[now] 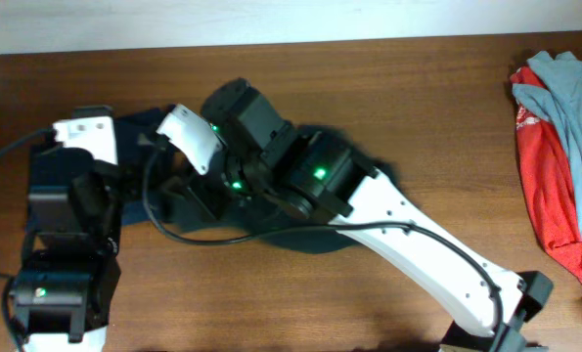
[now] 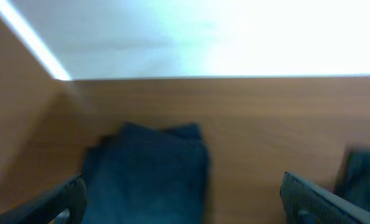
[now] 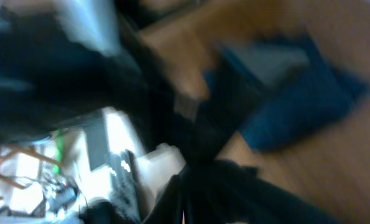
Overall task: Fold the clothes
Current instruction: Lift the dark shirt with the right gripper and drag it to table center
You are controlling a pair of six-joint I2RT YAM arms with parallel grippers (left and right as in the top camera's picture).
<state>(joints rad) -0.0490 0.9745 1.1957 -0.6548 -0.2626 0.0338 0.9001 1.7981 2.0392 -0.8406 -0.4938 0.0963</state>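
L pincer spread wide, nothing held; dark blue garment lies flat on desk just ahead, slightly left of ctr, long axis running away from it. R pincer over same cloth, shut, view too blurred to tell if it holds any. L prob better placed.
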